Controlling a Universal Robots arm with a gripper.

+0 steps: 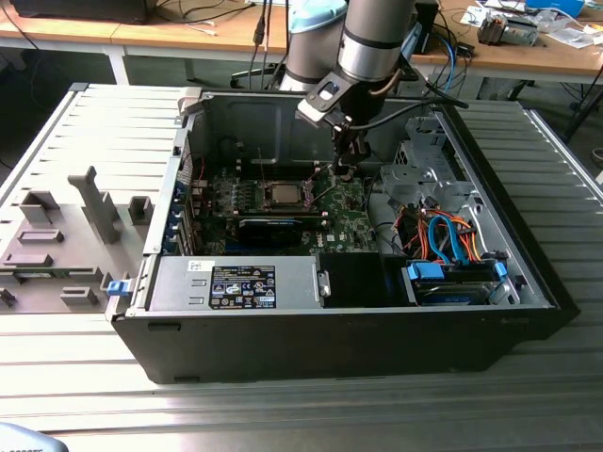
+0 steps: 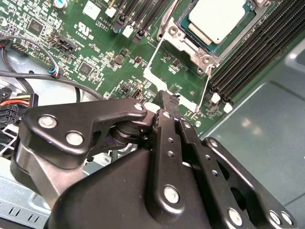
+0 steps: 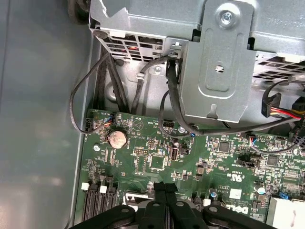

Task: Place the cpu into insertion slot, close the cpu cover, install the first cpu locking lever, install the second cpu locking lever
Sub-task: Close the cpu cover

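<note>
The cpu [image 2: 217, 19], a small silver-grey square, lies seated in the insertion slot [image 2: 206, 59] on the green board; the exterior view shows it mid-board [image 1: 283, 195]. The cpu cover [image 2: 153, 78], a thin silvery frame, is swung off the socket toward my gripper, and the board shows through its window. My gripper [image 2: 167, 98] is shut with nothing between its fingers. Its tip is right at the cover's free edge, and I cannot tell whether they touch. In the first wrist view the gripper [image 3: 162, 187] hovers low over the board. The exterior view has the gripper [image 1: 345, 172] just right of the socket.
Long black memory slots [image 2: 248, 52] flank the socket. A grey metal drive cage [image 3: 224, 62] with black cables stands close beside the gripper. Orange and blue cables [image 1: 443, 235] fill the case's right part, and the power supply [image 1: 245, 282] sits at its front. The case walls [image 1: 236, 122] hem the arm in.
</note>
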